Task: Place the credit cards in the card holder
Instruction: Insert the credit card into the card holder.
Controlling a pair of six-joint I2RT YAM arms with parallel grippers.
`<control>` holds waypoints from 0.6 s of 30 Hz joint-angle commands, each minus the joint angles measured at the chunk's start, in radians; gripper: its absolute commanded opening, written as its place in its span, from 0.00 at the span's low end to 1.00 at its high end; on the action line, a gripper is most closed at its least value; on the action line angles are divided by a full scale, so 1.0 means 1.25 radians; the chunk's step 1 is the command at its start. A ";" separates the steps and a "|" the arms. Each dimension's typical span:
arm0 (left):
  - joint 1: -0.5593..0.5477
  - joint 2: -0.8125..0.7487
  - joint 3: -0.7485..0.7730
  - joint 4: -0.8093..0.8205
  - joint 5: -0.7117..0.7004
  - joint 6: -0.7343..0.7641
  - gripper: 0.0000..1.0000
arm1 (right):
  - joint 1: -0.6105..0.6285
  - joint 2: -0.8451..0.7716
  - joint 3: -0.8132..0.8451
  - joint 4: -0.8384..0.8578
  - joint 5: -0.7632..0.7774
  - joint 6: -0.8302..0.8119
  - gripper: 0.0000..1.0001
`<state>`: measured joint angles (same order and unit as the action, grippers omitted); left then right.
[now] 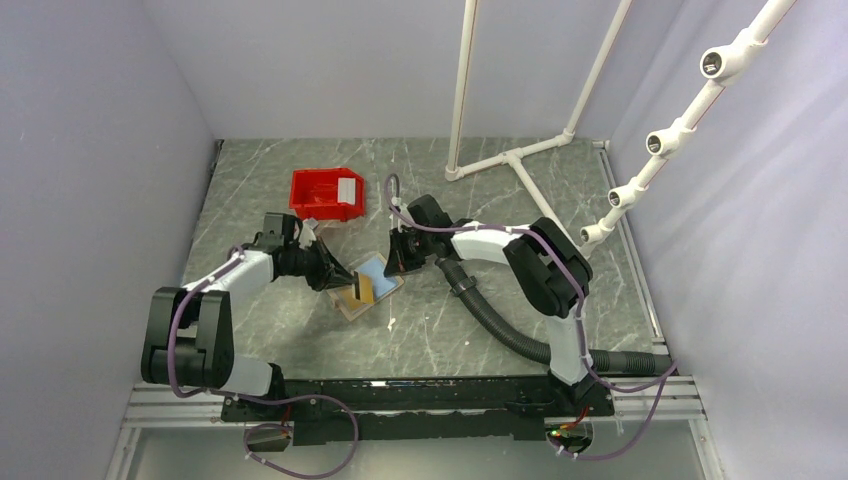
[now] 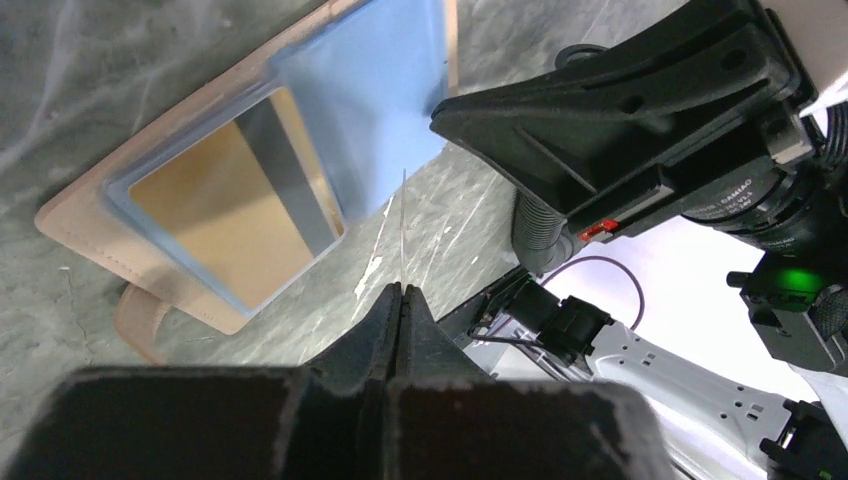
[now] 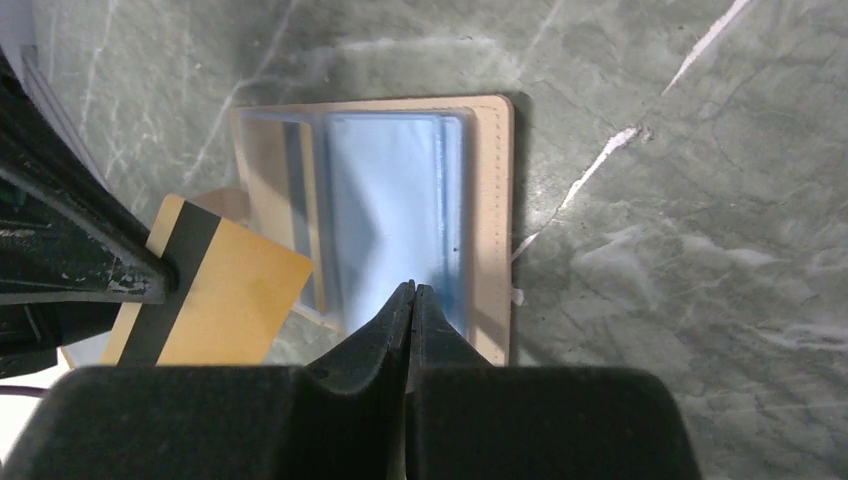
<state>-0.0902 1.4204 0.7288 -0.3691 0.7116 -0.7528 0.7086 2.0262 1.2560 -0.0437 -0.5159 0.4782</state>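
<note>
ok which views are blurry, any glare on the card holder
left wrist: card holder soft, its blue sleeve smeared; right wrist: its plastic pockets hazy, shadow along the right edge, gold card sharper; top external: sharp, evenly lit, no glare on it

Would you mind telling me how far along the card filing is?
Done: a gold card seems seated in the open card holder. In hand: the left gripper pinches another gold card over its edge; the right gripper is shut. Left: inserting that card.
</note>
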 commanded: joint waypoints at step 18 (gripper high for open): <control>0.048 -0.065 -0.127 0.159 0.003 -0.035 0.00 | -0.001 0.023 -0.004 0.031 0.010 -0.003 0.00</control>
<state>-0.0368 1.3712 0.5770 -0.2176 0.7044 -0.7986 0.7086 2.0457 1.2533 -0.0406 -0.5072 0.4816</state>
